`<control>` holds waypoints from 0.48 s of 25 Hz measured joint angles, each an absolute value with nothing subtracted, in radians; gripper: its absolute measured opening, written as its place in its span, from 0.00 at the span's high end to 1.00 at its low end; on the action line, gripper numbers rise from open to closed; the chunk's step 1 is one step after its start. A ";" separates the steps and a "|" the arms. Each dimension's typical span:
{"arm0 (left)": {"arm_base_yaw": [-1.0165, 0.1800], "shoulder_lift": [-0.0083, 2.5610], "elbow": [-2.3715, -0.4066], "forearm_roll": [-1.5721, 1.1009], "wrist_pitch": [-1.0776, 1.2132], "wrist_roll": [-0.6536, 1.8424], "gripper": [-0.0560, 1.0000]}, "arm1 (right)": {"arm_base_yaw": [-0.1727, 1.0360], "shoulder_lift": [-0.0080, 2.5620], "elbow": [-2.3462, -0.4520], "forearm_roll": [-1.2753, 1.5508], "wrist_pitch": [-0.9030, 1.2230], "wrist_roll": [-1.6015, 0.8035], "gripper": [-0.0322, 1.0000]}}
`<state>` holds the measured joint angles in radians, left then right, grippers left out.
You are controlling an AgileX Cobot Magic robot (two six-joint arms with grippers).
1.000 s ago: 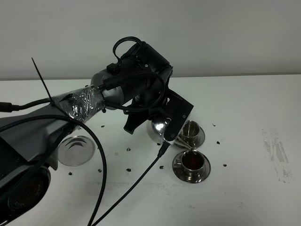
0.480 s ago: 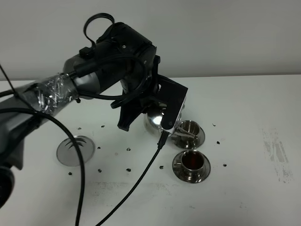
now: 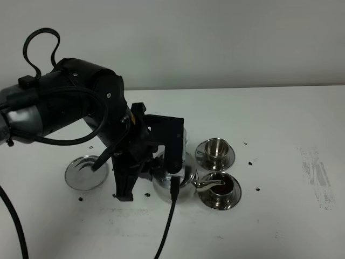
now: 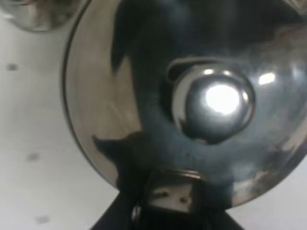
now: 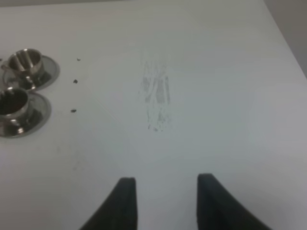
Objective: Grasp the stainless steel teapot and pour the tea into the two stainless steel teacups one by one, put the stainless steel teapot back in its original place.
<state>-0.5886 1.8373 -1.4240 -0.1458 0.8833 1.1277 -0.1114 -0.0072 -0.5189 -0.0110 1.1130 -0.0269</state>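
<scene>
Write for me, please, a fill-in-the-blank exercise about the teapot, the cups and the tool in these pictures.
1. ___ steel cups stand right of the teapot: a farther cup and a nearer cup.
2. The nearer cup holds dark liquid and sits under the teapot's ___.
3. The jaws of the right tool are ___.
4. The lone saucer left of the teapot carries ___ cup.
Missing words: two; spout; open; no.

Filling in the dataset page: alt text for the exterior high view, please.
The left gripper holds the stainless steel teapot close to a white table, its spout reaching over the near teacup, which holds dark liquid. The far teacup sits on its saucer just behind, and a round steel disc lies at the view's left.
</scene>
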 joint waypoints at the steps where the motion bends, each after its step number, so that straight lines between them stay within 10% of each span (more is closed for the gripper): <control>1: -0.582 1.837 -1.407 -0.179 0.881 1.106 0.75 | -0.111 -0.007 -0.519 -0.011 1.113 -0.027 0.69; 12: -0.571 1.843 -1.254 -0.239 0.829 1.045 0.75 | -0.111 -0.007 -0.519 -0.011 1.113 -0.027 0.69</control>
<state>-0.5709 1.8433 -1.2536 -0.2390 0.8289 1.0446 -0.1114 -0.0072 -0.5189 -0.0110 1.1130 -0.0269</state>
